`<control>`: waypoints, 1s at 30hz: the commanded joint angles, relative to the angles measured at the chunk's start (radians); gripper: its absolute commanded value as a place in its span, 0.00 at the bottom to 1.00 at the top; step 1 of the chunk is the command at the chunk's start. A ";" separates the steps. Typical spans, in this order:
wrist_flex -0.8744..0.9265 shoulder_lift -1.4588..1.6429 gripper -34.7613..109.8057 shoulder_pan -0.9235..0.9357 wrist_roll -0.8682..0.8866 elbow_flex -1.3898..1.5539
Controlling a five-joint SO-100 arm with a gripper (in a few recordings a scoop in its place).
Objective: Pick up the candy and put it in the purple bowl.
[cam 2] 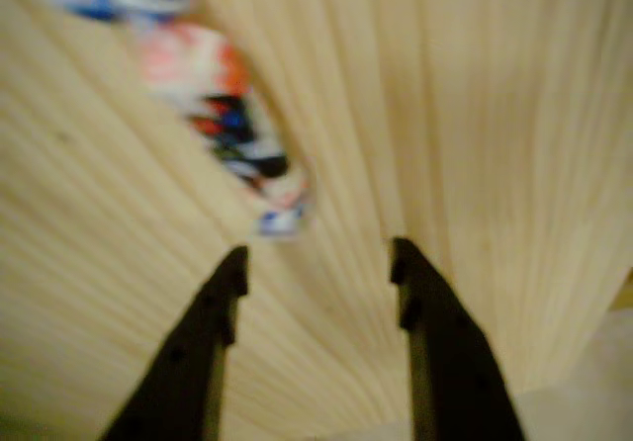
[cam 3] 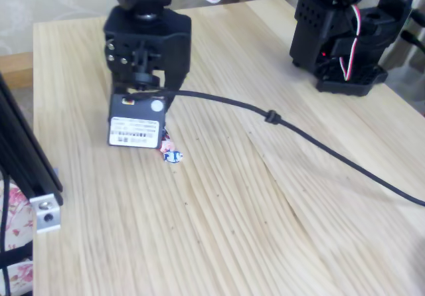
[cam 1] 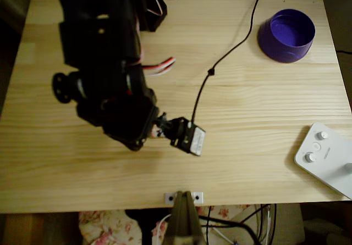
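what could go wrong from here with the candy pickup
1. In the wrist view the candy lies ahead of the open pincer and off to the left, not between the fingers; closing now would likely miss it or catch only a twisted end.
2. The black cable trails across the table from the wrist camera and might snag or drag during the carry.
3. The purple bowl sits at the far corner, so a weak grip could drop the candy on the way.

A pale pine table [cam 1: 264, 162] with long grain lines sits under warm, dim light. Flowered cloth [cam 1: 102, 228] shows below its near edge, and dark floor surrounds it.
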 commanded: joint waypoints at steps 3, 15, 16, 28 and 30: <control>0.054 0.149 0.39 -0.081 0.038 -0.067; 0.003 0.078 0.39 -0.132 0.066 -0.086; -0.006 0.069 0.39 -0.129 0.061 -0.086; -0.023 0.021 0.38 -0.129 0.064 -0.069; -0.017 0.025 0.38 -0.133 0.069 -0.061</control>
